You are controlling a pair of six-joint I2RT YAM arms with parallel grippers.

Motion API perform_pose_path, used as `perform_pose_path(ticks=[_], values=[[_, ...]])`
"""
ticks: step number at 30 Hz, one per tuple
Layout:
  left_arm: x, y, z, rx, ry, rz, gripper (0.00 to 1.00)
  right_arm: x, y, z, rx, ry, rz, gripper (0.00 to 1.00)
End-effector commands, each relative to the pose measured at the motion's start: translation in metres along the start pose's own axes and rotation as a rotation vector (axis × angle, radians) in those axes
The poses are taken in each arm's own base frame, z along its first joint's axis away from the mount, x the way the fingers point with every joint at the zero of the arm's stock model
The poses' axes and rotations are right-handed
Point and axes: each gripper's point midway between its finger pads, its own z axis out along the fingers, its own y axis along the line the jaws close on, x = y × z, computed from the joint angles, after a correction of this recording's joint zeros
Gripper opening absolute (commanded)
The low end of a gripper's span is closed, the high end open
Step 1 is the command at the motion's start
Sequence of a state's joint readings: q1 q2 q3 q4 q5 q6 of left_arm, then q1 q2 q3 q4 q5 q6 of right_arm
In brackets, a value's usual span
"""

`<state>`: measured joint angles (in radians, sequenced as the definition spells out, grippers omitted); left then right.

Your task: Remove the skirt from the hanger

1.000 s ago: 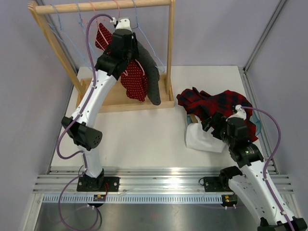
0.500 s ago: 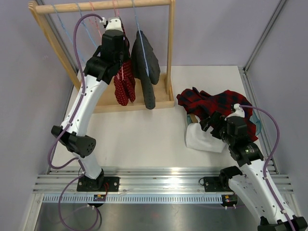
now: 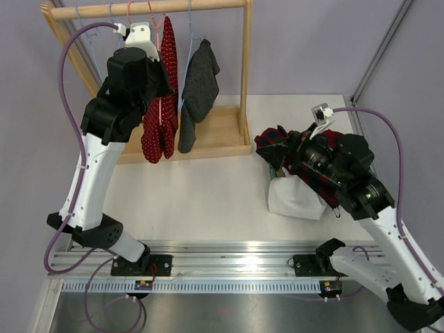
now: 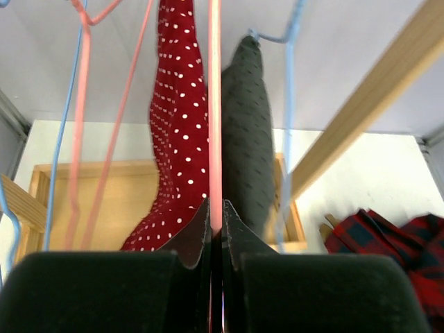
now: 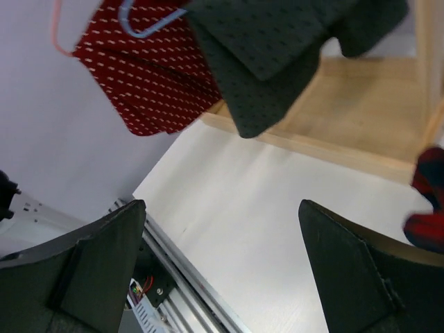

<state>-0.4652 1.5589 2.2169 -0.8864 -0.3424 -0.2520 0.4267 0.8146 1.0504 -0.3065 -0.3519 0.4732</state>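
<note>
We see our left gripper [image 4: 216, 232] clamped on the pink hanger [image 4: 215, 104], the red dotted skirt [image 3: 161, 104] hanging from the wooden rack [image 3: 208, 5], our right gripper [image 5: 222, 208] spread wide.

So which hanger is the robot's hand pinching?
The pink hanger beside the red dotted skirt: the left gripper is shut on its wire. The blue hanger with the grey garment hangs free next to it.

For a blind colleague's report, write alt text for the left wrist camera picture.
The left hand is shut on a pink hanger, with a red dotted skirt and a dark grey garment hanging behind it on a wooden rack. A plaid cloth lies at lower right.
</note>
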Motion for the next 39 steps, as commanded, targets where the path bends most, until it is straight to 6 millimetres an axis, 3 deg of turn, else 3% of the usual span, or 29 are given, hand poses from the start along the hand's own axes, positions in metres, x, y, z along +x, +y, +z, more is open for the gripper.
perform_pose_path(ticks=[1, 2, 3, 4, 5, 6, 9, 14, 24, 32, 36, 37, 39], values=[[-0.015, -0.020, -0.025, 0.096, -0.056, -0.025, 0.00, -0.008, 0.049, 0.020, -0.096, 0.017, -0.162, 0.99], [-0.014, -0.022, -0.028, 0.100, -0.052, -0.025, 0.00, -0.016, 0.063, 0.024, -0.107, 0.008, -0.201, 0.99], [-0.010, -0.027, -0.031, 0.115, -0.045, -0.022, 0.00, 0.001, 0.061, 0.044, -0.081, 0.076, -0.216, 0.99], [-0.009, -0.028, -0.033, 0.119, -0.044, -0.023, 0.00, 0.014, 0.079, 0.052, -0.087, 0.099, -0.248, 0.99], [-0.007, -0.032, -0.036, 0.130, -0.038, -0.022, 0.00, 0.009, 0.086, 0.059, -0.067, 0.083, -0.290, 0.99], [-0.007, -0.032, -0.039, 0.134, -0.038, -0.023, 0.00, 0.027, 0.086, 0.076, -0.035, 0.122, -0.315, 0.99], [-0.001, -0.037, -0.046, 0.152, -0.023, -0.032, 0.00, 0.046, 0.096, 0.103, 0.013, 0.143, -0.363, 0.99], [0.015, -0.046, -0.064, 0.198, -0.001, -0.045, 0.00, 0.067, 0.107, 0.134, 0.004, 0.166, -0.357, 0.99], [0.034, -0.043, -0.080, 0.218, 0.014, -0.067, 0.00, 0.088, 0.119, 0.167, -0.017, 0.190, -0.342, 1.00], [0.030, -0.053, -0.093, 0.295, 0.006, -0.121, 0.00, 0.104, 0.131, 0.184, -0.067, 0.195, -0.322, 0.97], [0.025, -0.057, -0.102, 0.336, 0.000, -0.147, 0.00, 0.102, 0.134, 0.193, -0.072, 0.157, -0.319, 0.79], [0.024, -0.057, -0.107, 0.348, -0.002, -0.159, 0.00, 0.103, 0.132, 0.195, -0.070, 0.151, -0.328, 0.64], [0.024, -0.058, -0.113, 0.370, -0.005, -0.174, 0.00, 0.099, 0.133, 0.197, -0.070, 0.122, -0.332, 0.43]])
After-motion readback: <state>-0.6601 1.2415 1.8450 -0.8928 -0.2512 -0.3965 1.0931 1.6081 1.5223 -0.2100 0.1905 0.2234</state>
